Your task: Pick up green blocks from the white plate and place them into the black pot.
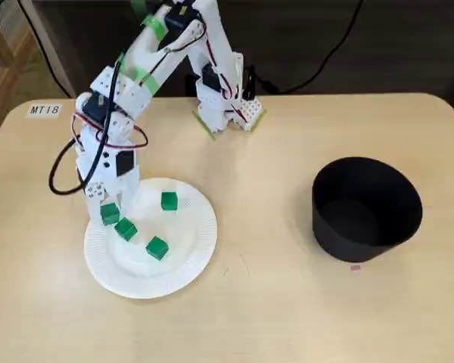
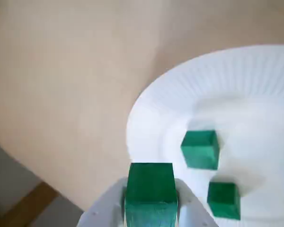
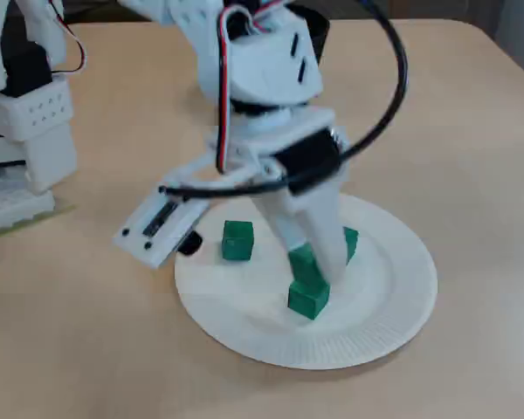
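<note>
- Tool (image 2: 150,210): jaws clamped on one green block, the held block (image 2: 150,187). It sits square between them in the wrist view. I judge it lifted clear of the plate.
- White plate (image 1: 204,234): carries three loose blocks, and the held block is over its left part in a fixed view.
  - Nearest loose block (image 1: 125,228): just beside the held one.
  - Second loose block (image 1: 157,247): nearer the plate's middle.
  - Third loose block (image 1: 169,200): toward the arm's base.
- Black pot (image 1: 363,242): upright on the worktop (image 1: 272,302), well apart from the plate to the right. I see no green inside, though its interior is dark.
- Risk, height: the nearest loose block is close enough that sinking back down could nudge it, or drag it off the rim.
- Risk, plate: it looks light and could slide if the tool scrapes it.
- Risk, carry: the crossing to the pot is long. A slack grip or a jerk would drop the block on the worktop.
- Risk, release: the pot wall is tall. Coming in low would strike it or tip it, and letting go short of the opening would miss.
</note>
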